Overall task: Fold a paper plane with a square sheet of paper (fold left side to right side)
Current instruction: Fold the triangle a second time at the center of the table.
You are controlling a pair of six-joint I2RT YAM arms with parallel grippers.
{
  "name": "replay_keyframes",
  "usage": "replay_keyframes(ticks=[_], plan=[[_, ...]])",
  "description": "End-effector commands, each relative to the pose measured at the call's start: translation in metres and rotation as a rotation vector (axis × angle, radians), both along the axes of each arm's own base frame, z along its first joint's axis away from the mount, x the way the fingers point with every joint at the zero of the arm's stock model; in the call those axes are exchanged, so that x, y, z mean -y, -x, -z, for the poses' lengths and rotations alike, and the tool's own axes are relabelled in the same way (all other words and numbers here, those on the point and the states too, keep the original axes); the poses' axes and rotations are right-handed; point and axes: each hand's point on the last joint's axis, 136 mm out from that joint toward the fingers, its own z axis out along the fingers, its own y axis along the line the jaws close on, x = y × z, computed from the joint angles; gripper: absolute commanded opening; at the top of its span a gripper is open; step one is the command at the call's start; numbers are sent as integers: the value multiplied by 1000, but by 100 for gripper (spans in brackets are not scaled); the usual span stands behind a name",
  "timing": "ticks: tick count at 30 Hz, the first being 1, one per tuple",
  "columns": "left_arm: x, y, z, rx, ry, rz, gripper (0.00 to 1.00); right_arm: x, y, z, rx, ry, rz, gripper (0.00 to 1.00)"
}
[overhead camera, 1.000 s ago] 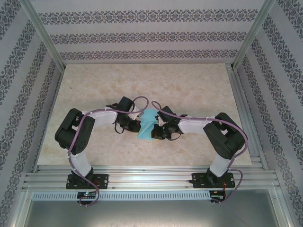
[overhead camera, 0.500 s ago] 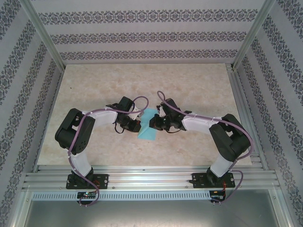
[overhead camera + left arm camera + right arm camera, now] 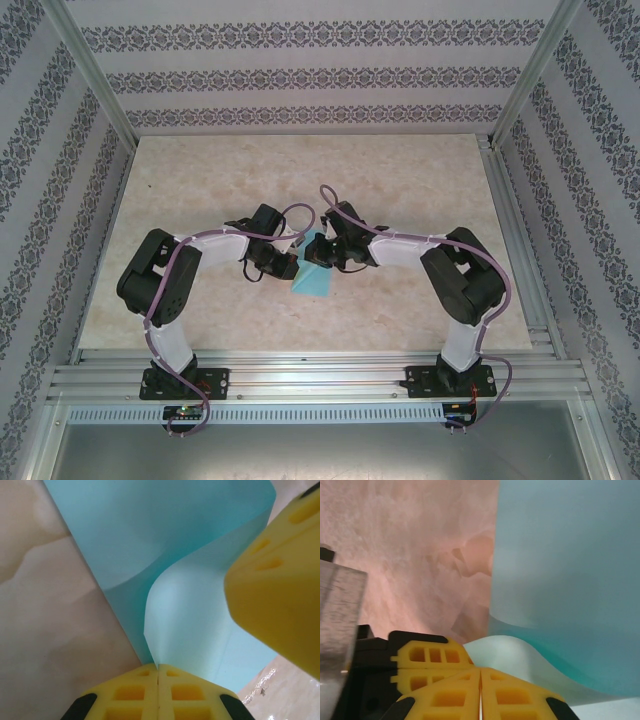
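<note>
Marble table (image 3: 250,170), curled turquoise paper (image 3: 200,555)

- square sheet of paper (image 3: 200,555): thin turquoise paper, smooth, matt, unprinted.
- left gripper (image 3: 158,669) and right gripper (image 3: 480,672): matt yellow plastic fingers with moulded pockets, and black plastic behind them.
- table (image 3: 400,170): marble-patterned top, smooth, faintly glossy.
- frame rails (image 3: 320,375): bare silvery metal with a satin sheen.
- walls (image 3: 300,80): matt patterned covering.

2 arms bent inward; left gripper (image 3: 158,669) pinches the square sheet of paper (image 3: 200,625), right gripper is shut and empty above it.
</note>
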Motion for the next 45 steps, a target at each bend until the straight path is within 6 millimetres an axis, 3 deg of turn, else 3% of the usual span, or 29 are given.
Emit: replay_keyframes(ticks=[1, 21, 45], plan=[[0, 1, 11, -2, -40, 22, 5, 2, 1, 9, 3, 54, -5, 9], [2, -1, 7, 8, -31, 18, 12, 11, 8, 22, -13, 112, -17, 9], [-7, -1, 22, -11, -102, 0, 14, 17, 14, 32, -29, 138, -17, 10]])
